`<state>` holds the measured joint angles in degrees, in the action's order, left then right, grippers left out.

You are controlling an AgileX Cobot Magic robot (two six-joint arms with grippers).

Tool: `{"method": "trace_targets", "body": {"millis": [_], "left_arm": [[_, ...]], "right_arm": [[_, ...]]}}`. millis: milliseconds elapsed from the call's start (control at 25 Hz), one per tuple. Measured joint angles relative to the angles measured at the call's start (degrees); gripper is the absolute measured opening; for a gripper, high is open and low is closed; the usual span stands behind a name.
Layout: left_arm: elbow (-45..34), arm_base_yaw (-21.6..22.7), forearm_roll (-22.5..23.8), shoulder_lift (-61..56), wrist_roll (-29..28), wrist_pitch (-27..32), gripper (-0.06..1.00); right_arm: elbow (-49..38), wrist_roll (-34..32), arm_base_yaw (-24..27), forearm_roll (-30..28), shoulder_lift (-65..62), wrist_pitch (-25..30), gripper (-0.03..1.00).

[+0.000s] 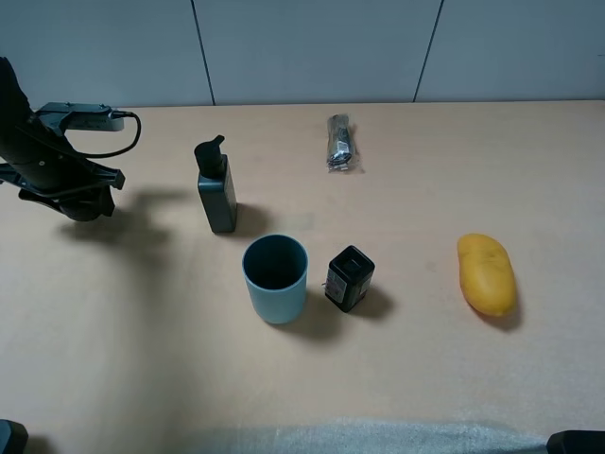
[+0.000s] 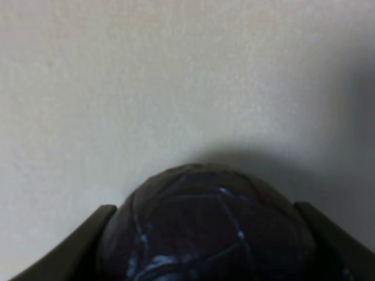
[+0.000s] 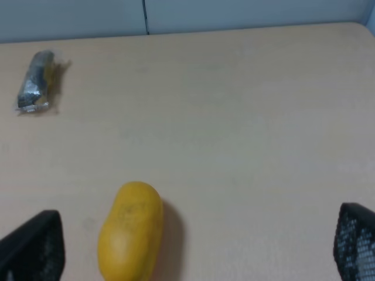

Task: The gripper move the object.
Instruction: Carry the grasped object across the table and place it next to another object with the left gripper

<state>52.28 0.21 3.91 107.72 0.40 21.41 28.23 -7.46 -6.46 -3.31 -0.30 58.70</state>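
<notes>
In the left wrist view the object [image 2: 205,234], a dark rough-skinned ball, fills the space between the two black fingers [image 2: 82,240] of my left gripper [image 2: 204,218], which is shut on it above the bare table. From the high camera this gripper [image 1: 85,203] hangs at the far left of the table, left of the black pump bottle, and the ball shows only as a dark round shape at its tip. My right gripper [image 3: 196,252] is open, its fingers wide apart, with the yellow mango [image 3: 130,237] lying on the table below them.
A black pump bottle [image 1: 216,189] stands behind a blue-grey cup [image 1: 275,277]. A small black boxy bottle [image 1: 349,278] lies to the cup's right. The mango [image 1: 487,273] lies at the right, and a dark wrapped packet [image 1: 340,143] lies at the back.
</notes>
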Motion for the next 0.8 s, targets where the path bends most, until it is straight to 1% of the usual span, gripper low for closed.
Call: {"method": "trace_targets", "body": {"millis": [400,680,800], "left_arm": [[1.76,0.00,-0.18,-4.50,-2.19,7.88,0.61],[3.18,0.00,-3.00,-7.79,-2.40,13.03,0.61],[4.19,0.00,-4.27,-9.06,-2.40,16.13,0.61]], "right_arm": [[0.00,0.00,0.00,0.00,0.00,0.00,0.69],[0.00,0.00,0.00,0.00,0.00,0.00,0.69],[0.00,0.00,0.00,0.00,0.00,0.00,0.69]]}}
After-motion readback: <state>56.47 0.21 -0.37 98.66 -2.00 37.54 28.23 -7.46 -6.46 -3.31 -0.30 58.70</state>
